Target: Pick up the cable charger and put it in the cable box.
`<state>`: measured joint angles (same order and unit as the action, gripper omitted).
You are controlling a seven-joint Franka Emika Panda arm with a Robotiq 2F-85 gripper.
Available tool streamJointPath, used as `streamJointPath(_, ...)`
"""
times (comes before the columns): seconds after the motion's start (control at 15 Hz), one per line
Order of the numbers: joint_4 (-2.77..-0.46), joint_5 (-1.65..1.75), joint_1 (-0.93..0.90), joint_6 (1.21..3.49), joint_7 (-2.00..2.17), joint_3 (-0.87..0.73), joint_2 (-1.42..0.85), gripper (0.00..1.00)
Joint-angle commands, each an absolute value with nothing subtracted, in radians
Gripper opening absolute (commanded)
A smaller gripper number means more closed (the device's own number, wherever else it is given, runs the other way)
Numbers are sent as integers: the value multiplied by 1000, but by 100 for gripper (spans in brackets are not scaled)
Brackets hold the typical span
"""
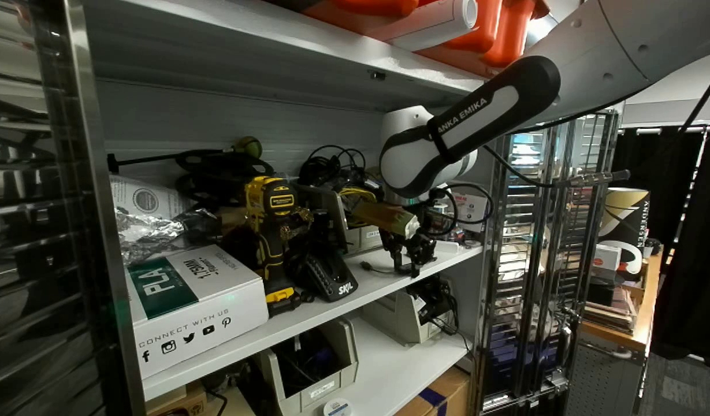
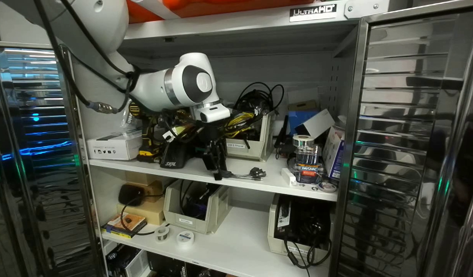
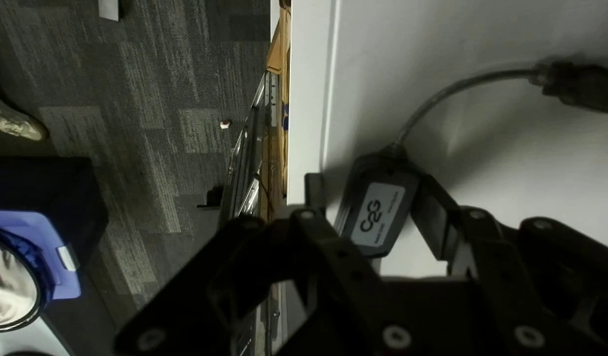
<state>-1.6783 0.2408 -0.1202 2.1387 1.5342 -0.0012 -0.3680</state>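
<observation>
The gripper (image 3: 374, 201) is held low over a white shelf (image 3: 407, 44), its fingers (image 3: 435, 217) parted around the dark cable charger (image 3: 378, 212), which is marked C2G. A gap is left on the side toward the shelf's front edge (image 3: 309, 89); whether the charger is touched by the inner finger cannot be told. By a grey lead (image 3: 462, 85) the charger is joined to a dark plug (image 3: 581, 85). Past the edge, a carpeted floor (image 3: 155, 128) is seen far below.

Deeper on the same shelf, in both exterior views, the cable box (image 2: 244, 153) is shown heaped with cables. To one side of it a SKIL-marked black dock (image 1: 329, 274), a yellow-and-black drill (image 1: 271, 231) and a white-and-green carton (image 1: 199, 303) are lined up; at the opposite end a Rayovac battery pack (image 2: 309, 173) is set, and between it and the plug a bare stretch of shelf is left. The arm (image 2: 153, 88) is extended in beneath an upper shelf (image 2: 236, 29), with space shown above its wrist (image 2: 199, 82). On a lower shelf (image 2: 236, 234) two bins (image 2: 199, 226) are spaced apart, and the front is flanked by slatted doors (image 2: 405, 84) standing open.
</observation>
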Motion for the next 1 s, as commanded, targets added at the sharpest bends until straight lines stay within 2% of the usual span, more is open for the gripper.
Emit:
streamJointPath(0.0,-1634,219,-135,2088,1525,-12,-381,18)
streamJointPath(0.13,-1639,216,-133,2071,1520,-11,-374,9)
streamJointPath(0.53,-1723,189,-129,2048,1513,-7,-285,9)
streamJointPath(0.93,-1933,268,-129,2141,1543,-5,-84,9)
